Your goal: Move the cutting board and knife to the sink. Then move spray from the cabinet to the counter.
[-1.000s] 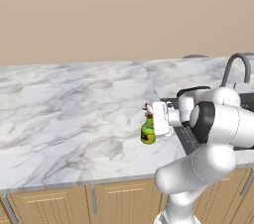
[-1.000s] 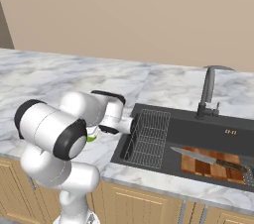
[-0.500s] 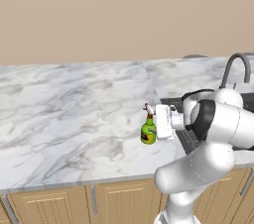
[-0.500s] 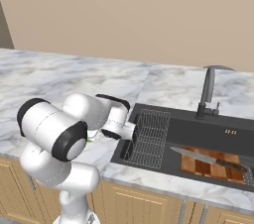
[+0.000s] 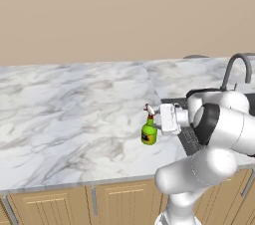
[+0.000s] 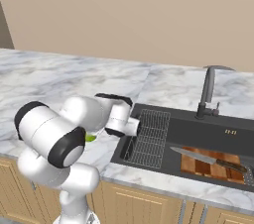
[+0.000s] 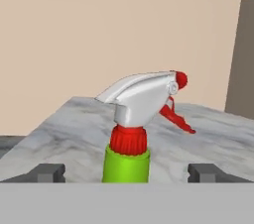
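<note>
The green spray (image 5: 149,131) with its white-red nozzle stands upright on the white marble counter (image 5: 74,114), near the front edge. My gripper (image 5: 158,119) is level with the nozzle just to its right, open. In the hand view the spray neck (image 7: 127,161) rises between my wide-apart fingertips (image 7: 47,172), touching neither. The checkered cutting board (image 6: 208,167) lies in the dark sink (image 6: 198,130), with the knife (image 6: 206,158) resting on top of it.
A wire rack (image 6: 149,136) fills the sink's left part and the dark arched faucet (image 6: 206,91) stands behind the basin. A tall brown upright (image 7: 243,54) rises at the counter's far end; I cannot tell whether it is the cabinet.
My jaws have opened off the spray, which stays upright on the counter. The hand has drawn back slightly towards the sink.
</note>
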Motion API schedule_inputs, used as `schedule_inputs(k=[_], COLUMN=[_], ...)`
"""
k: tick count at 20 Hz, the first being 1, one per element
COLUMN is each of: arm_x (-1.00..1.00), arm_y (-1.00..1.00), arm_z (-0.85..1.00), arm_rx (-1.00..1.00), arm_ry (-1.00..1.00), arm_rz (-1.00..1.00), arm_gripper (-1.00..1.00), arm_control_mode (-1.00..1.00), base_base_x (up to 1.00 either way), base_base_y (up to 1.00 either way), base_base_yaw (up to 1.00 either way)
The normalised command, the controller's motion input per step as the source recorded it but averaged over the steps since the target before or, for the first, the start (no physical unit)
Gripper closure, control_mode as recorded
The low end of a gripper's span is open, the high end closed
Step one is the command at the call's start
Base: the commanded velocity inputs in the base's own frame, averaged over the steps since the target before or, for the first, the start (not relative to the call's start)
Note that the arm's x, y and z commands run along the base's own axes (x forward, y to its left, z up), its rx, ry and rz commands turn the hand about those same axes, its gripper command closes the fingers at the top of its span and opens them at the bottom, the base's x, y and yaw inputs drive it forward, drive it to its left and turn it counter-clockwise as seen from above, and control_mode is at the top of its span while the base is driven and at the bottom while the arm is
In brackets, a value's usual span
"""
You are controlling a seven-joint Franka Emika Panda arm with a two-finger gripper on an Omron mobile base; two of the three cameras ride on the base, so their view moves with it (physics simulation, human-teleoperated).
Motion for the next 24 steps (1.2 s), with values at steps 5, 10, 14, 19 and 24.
schedule_inputs(k=[5, 10, 14, 19, 24], arm_x=[-0.19, -0.33, -0.44, -0.32, -0.36], arm_y=[-0.15, -0.16, -0.07, 0.0, 0.0], arm_z=[0.29, 0.31, 0.43, 0.5, 0.5], arm_rx=[0.0, -0.07, -0.14, -0.18, -0.03], arm_ry=[0.18, 0.04, 0.0, 0.16, 0.24], arm_rz=[-0.09, -0.17, -0.14, -0.19, -0.28], arm_gripper=[-1.0, -1.0, -1.0, -1.0, -1.0], arm_control_mode=[-1.0, -1.0, -1.0, -1.0, -1.0], base_base_x=[0.0, 0.0, 0.0, 0.0, 0.0], base_base_y=[0.0, 0.0, 0.0, 0.0, 0.0], base_base_yaw=[0.0, 0.0, 0.0, 0.0, 0.0])
